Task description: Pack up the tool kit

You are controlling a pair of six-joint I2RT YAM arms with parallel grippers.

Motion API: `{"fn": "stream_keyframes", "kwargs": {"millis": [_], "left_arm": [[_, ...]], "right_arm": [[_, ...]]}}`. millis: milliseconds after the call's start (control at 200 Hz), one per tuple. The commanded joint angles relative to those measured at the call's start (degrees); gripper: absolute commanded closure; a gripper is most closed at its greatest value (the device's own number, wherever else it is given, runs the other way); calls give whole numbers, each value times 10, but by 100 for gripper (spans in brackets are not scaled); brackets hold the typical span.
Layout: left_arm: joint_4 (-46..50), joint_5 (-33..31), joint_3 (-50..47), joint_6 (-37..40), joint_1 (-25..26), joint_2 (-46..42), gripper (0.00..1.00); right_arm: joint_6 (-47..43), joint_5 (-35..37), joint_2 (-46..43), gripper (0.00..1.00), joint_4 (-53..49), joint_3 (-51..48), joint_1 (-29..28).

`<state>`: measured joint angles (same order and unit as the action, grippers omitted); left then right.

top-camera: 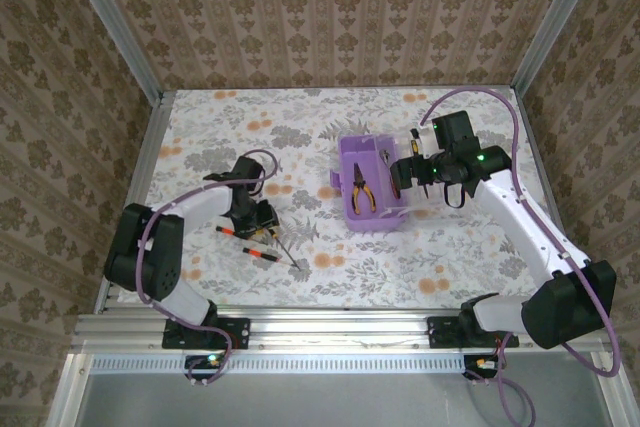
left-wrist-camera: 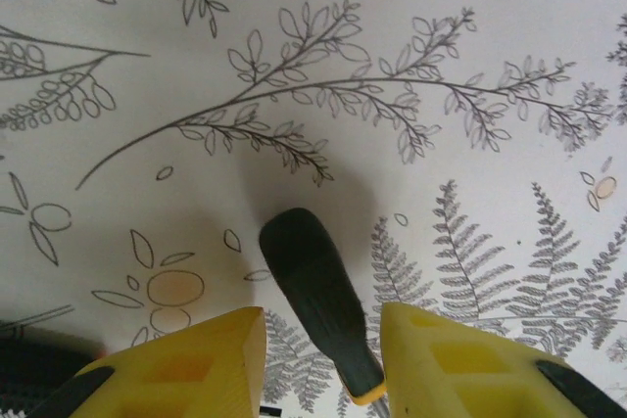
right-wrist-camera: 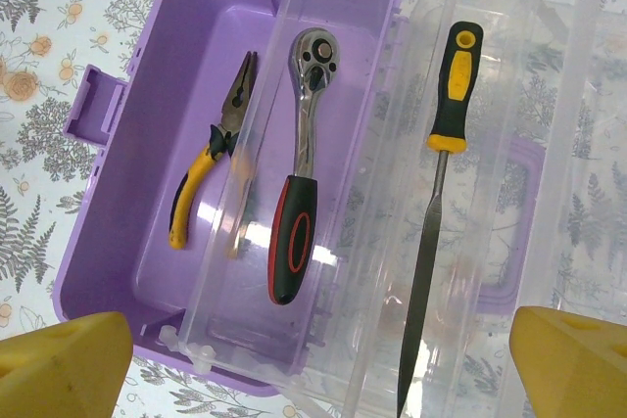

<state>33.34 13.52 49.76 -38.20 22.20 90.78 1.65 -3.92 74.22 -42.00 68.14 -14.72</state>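
The purple box (top-camera: 350, 215) stands open right of centre, its clear lid (right-wrist-camera: 470, 242) tipped up. Inside it lie yellow-handled pliers (right-wrist-camera: 209, 159) and a ratchet wrench (right-wrist-camera: 299, 183). A yellow-and-black handled tool (right-wrist-camera: 446, 105) shows through the lid. My right gripper (right-wrist-camera: 318, 340) hangs open over the box's right side (top-camera: 412, 172), its fingers wide on either side of the lid. Two black-orange screwdrivers (top-camera: 232, 233) (top-camera: 265, 253) lie on the cloth. My left gripper (left-wrist-camera: 321, 320) is low over a third tool. Its black handle (left-wrist-camera: 313, 291) lies between the jaws, with a gap on the left.
The flowered tablecloth (top-camera: 440, 257) covers the table. Metal frame posts (top-camera: 110, 22) and patterned walls close in the back and sides. One screwdriver's dark handle (left-wrist-camera: 29, 369) lies just left of my left fingers.
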Motion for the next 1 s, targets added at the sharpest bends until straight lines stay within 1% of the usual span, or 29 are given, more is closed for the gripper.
{"fn": "stream_keyframes", "kwargs": {"millis": [0, 170, 265, 325, 430, 530, 640, 675, 760, 815, 895, 930, 945, 995], "left_arm": [[21, -6, 24, 28, -7, 27, 67], [35, -12, 56, 64, -12, 79, 78], [44, -13, 75, 78, -11, 103, 86], [47, -11, 85, 81, -12, 106, 93], [57, -11, 107, 83, -12, 95, 100], [76, -3, 149, 83, -11, 67, 100], [94, 32, 225, 81, -10, 37, 100], [98, 43, 255, 80, -8, 34, 100], [104, 70, 327, 73, 4, 36, 100], [102, 84, 368, 68, 15, 43, 100], [89, 105, 413, 54, 35, 54, 100], [81, 112, 429, 48, 36, 58, 100], [77, 114, 434, 47, 52, 60, 100], [63, 120, 449, 37, 65, 65, 100]], "right_arm": [[-9, -13, -16, 0, 9, -8, 4], [-13, -14, -28, 0, 13, -9, 4], [-17, -9, -35, 0, 8, -7, 4], [-21, -6, -40, 0, 4, -8, 4], [-24, -10, -46, 0, 3, -10, 4], [-33, -43, -49, 0, 4, -9, 4], [-40, -148, -51, 0, 5, 5, 2], [-36, -166, -50, 0, 9, 9, -4], [-30, -171, -43, 1, 17, 24, -39], [-23, -171, -31, 3, 24, 35, -66], [-2, -173, -15, 9, 46, 38, -98], [11, -179, -9, 12, 61, 38, -107], [17, -182, -7, 13, 67, 38, -109], [34, -191, -3, 18, 90, 36, -120]]}}
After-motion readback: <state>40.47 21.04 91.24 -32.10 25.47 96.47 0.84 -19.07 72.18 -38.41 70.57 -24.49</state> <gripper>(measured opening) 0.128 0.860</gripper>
